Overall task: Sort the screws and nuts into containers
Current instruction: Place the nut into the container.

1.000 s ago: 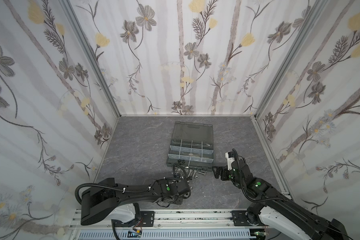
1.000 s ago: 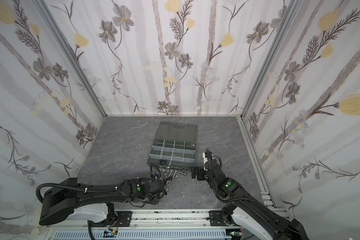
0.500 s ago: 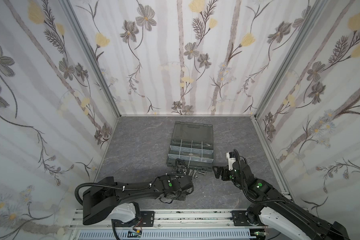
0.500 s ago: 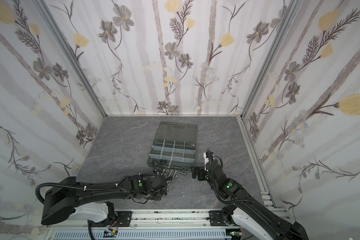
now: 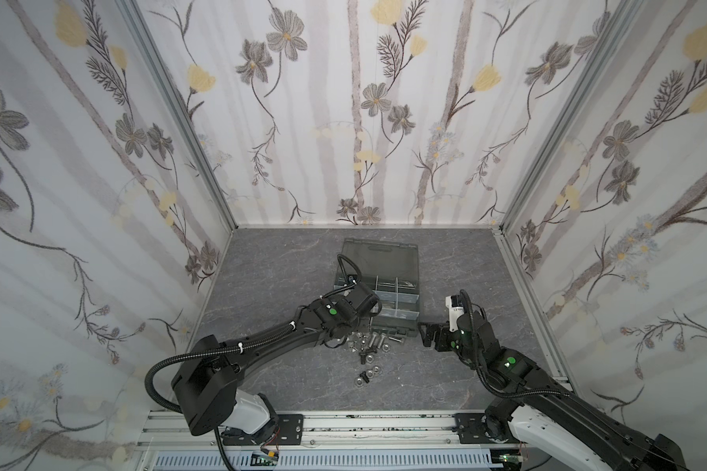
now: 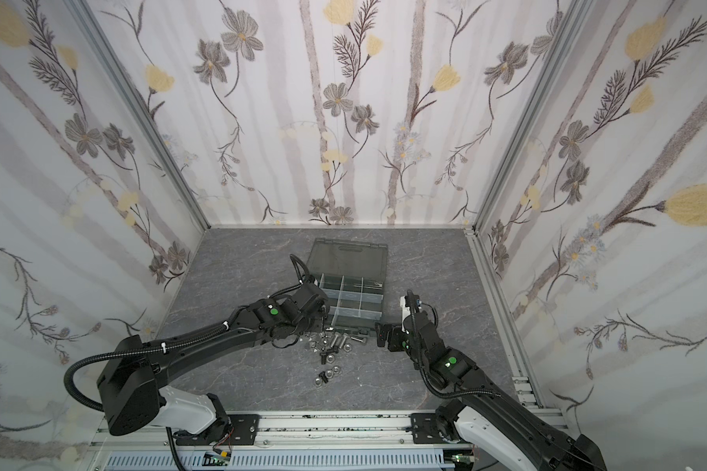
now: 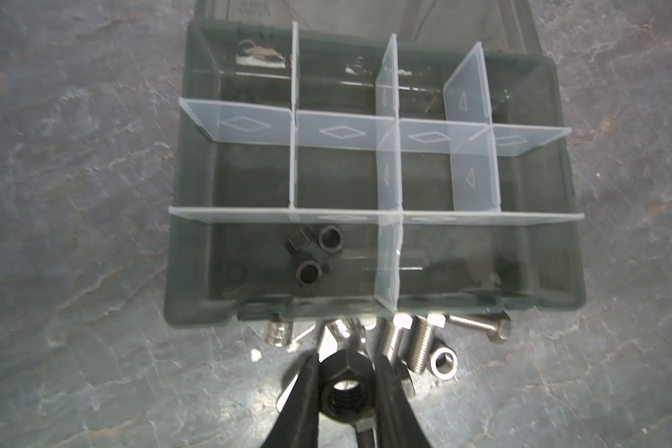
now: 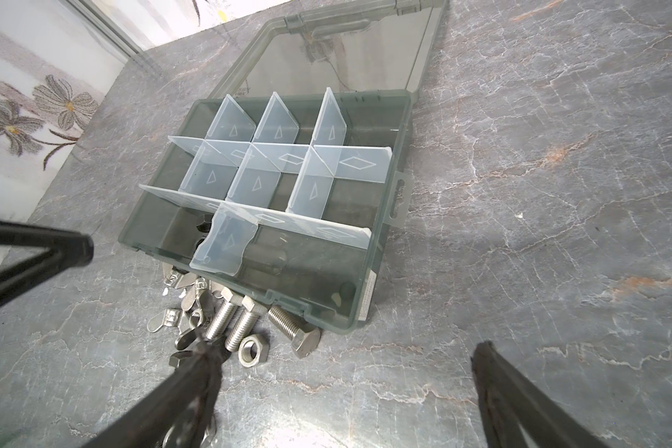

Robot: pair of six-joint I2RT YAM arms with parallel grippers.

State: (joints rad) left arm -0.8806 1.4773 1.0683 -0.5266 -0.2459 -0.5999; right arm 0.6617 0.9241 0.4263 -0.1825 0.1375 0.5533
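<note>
The left end effector is clamping a black nut by its sides, hole facing the wrist camera, and is holding it clear of the worktop just short of the organiser case. Nearest the robot's base, a few loose nuts are lying apart from the rest. Beyond them, silver screws and a silver nut are crowding against the case's front wall, waiting to be sorted. The right end effector is hovering off the case's right front corner, jaws wide apart with nothing between them, probably parked there so as not to cross the other arm. Inside, the near-left one of the containers is holding three black nuts, so the gripped nut is most likely heading there to join its kind. The containers farther back are looking empty of hardware, and the lid is lying open flat behind them.
</note>
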